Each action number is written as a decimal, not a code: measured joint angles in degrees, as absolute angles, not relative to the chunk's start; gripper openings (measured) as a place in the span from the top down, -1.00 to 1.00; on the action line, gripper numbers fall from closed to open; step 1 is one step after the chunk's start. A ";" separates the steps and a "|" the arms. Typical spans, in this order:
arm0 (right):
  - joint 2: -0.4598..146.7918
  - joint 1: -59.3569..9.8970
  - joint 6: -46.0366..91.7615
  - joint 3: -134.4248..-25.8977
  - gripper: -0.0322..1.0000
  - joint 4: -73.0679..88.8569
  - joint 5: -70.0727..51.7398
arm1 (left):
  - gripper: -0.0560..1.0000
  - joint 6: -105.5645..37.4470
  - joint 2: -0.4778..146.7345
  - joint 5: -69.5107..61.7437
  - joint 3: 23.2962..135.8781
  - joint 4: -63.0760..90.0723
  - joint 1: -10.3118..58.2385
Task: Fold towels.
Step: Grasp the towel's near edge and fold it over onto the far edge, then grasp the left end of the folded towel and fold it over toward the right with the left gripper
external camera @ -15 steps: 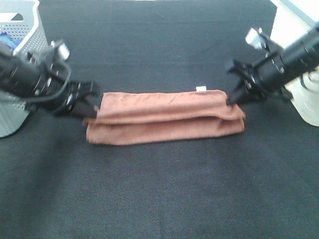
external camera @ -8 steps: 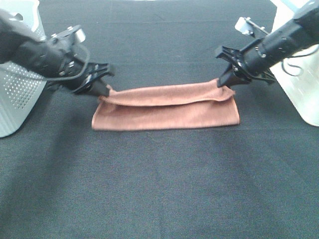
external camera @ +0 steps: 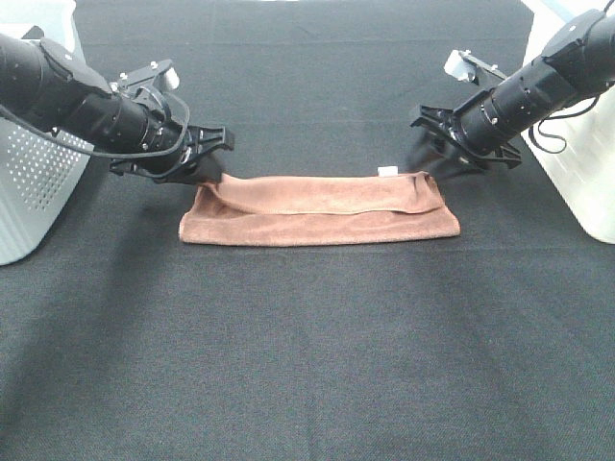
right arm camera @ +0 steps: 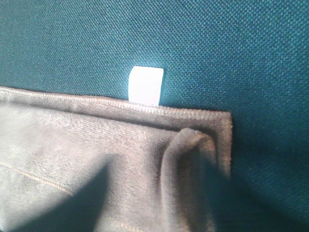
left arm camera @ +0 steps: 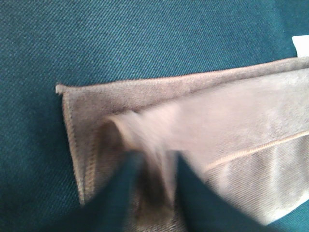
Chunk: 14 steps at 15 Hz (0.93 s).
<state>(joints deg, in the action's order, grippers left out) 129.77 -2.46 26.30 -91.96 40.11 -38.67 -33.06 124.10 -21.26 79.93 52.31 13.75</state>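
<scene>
The rust-brown towel (external camera: 317,206) lies on the black table as a long narrow folded strip, with its white tag (external camera: 387,172) at the far edge. My left gripper (external camera: 213,165) is at the strip's left end, fingers apart, with a raised ridge of cloth between them in the left wrist view (left arm camera: 154,164). My right gripper (external camera: 434,152) hovers open just behind the right end, clear of the cloth. The right wrist view shows the folded corner (right arm camera: 193,145) and the tag (right arm camera: 146,85).
A grey perforated basket (external camera: 38,192) stands at the left edge, close to my left arm. A white basket (external camera: 586,182) stands at the right edge beside my right arm. The black table cover (external camera: 307,365) stretches in front of the towel.
Both grippers lifted the towel's ends, carried the upper layer toward the far side and laid it down. The strip is narrower now. Both grippers have opened; the right one has pulled back.
</scene>
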 joint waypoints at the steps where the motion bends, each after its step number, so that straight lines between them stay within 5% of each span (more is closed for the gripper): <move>1: 129.49 -2.46 25.90 -91.96 -0.58 38.96 -39.42 | -0.34 -33.06 123.93 -21.31 79.93 51.62 13.75; 2: 128.80 -2.46 25.21 -91.96 -0.70 36.96 -41.02 | -0.70 -32.83 123.76 -21.37 79.93 48.82 13.75; 5: 127.83 -2.46 19.88 -92.13 -0.74 32.43 -45.78 | -0.83 -21.37 123.24 -22.80 79.93 40.11 13.75; 11: 127.83 -2.46 17.99 -92.13 -0.75 30.71 -47.67 | -0.70 -9.85 126.39 -23.38 81.07 35.92 13.75; 14: 127.83 -2.46 17.99 -92.13 -0.75 30.71 -47.67 | -0.40 -9.80 130.86 -30.19 87.66 39.13 13.81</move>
